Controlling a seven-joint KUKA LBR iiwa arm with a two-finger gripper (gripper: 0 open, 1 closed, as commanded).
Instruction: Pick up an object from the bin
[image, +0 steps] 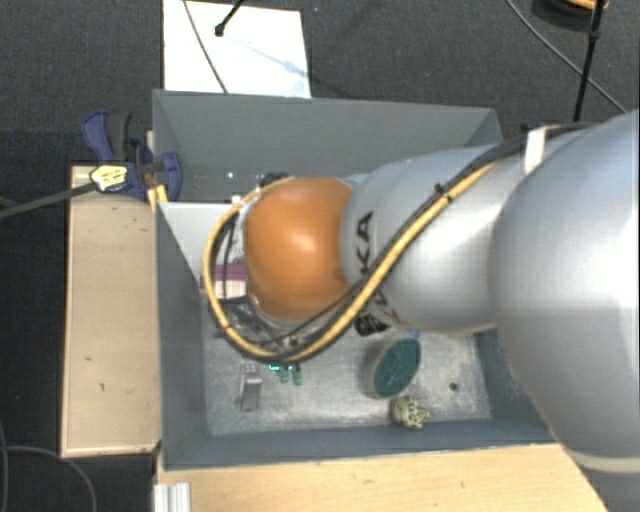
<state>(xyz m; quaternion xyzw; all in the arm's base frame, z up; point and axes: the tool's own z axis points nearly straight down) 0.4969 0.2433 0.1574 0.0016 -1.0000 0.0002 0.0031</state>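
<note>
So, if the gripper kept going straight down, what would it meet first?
Probably bare bin floor under the gripper; the teal disc lies apart, toward the view's right. Depth is unclear.

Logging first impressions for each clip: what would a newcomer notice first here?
The big silver arm with its orange wrist cover hangs over the middle of the grey bin, reaching in from the right. On the floor near the front wall lie a teal disc and a small speckled ball.

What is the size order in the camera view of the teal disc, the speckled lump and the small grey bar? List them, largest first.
1. teal disc, clearly largest.
2. speckled lump and grey bar look alike in size: the bar longer, the lump wider; no ranking.
</note>
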